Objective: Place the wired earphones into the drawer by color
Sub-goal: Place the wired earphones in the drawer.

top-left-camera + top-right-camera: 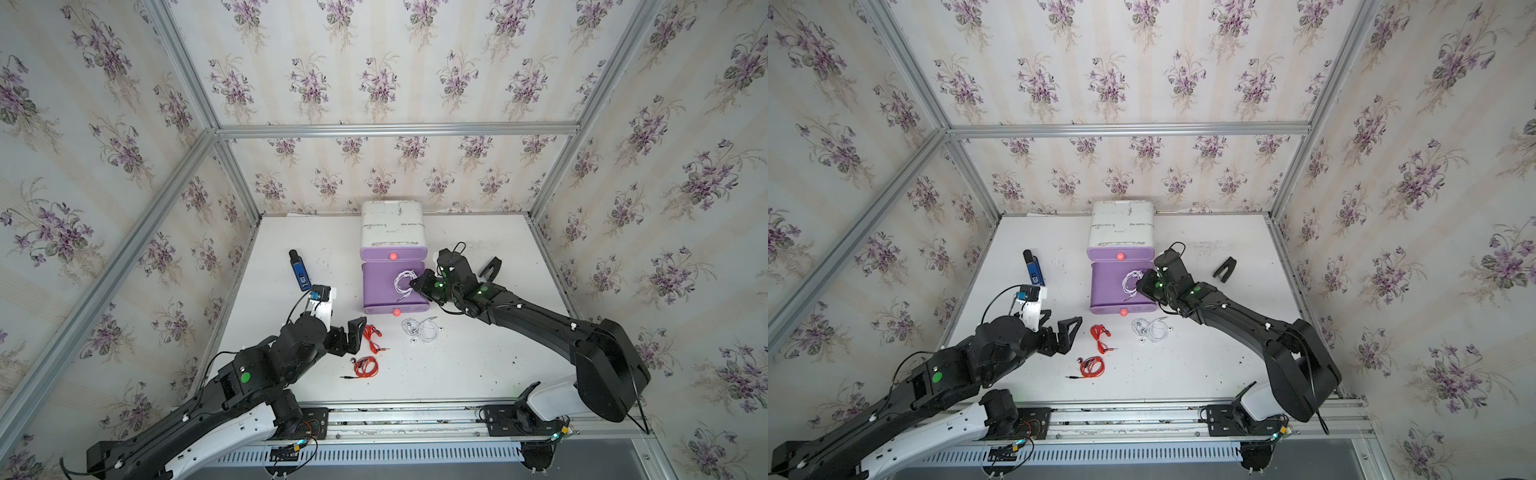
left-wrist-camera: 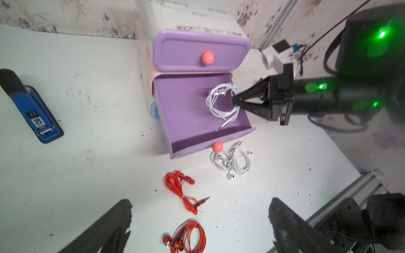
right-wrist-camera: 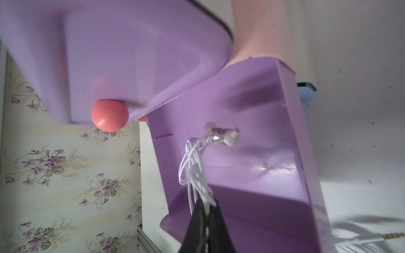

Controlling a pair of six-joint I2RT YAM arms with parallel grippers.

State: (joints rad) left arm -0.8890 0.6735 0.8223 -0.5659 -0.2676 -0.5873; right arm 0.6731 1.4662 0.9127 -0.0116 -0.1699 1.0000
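Note:
My right gripper [image 3: 205, 203] is shut on a coil of white wired earphones [image 3: 192, 162], which hangs over the open lower purple drawer [image 1: 376, 286]; the left wrist view shows the same coil [image 2: 221, 103] inside the drawer's outline. A second white set [image 1: 422, 330] lies on the table just in front of the drawer's pink knob. Two red sets [image 2: 175, 184] [image 2: 190, 237] lie on the table by my left gripper [image 2: 201, 202], which is open and empty high above the table. No black set shows.
The upper purple drawer [image 1: 392, 249] is shut in the white cabinet [image 1: 390, 224]. A blue-and-black gadget [image 1: 300, 272] lies left of the cabinet and a small black clip-like piece [image 1: 490, 268] right of it. Metal frame rails edge the table.

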